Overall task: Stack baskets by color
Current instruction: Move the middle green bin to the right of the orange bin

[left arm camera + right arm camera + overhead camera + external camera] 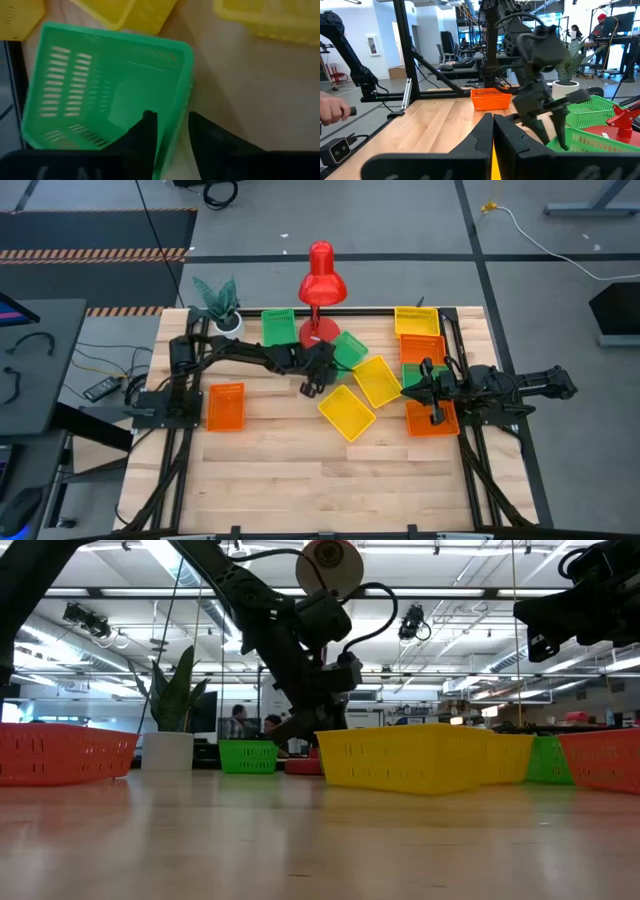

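The left gripper (170,132), fingers apart astride the near side wall of the green basket (107,87) at the table's middle, is far closer than the closed right gripper (432,393).

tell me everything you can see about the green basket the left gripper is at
The green basket is a shallow rectangular tray that looks like plastic, with slotted mesh walls, a smooth floor and nothing in it. It sits near the red lamp's base, skewed to the table edges, with yellow baskets close by. The left gripper straddles one side wall, one finger inside and one outside; whether it is clamped is unclear.
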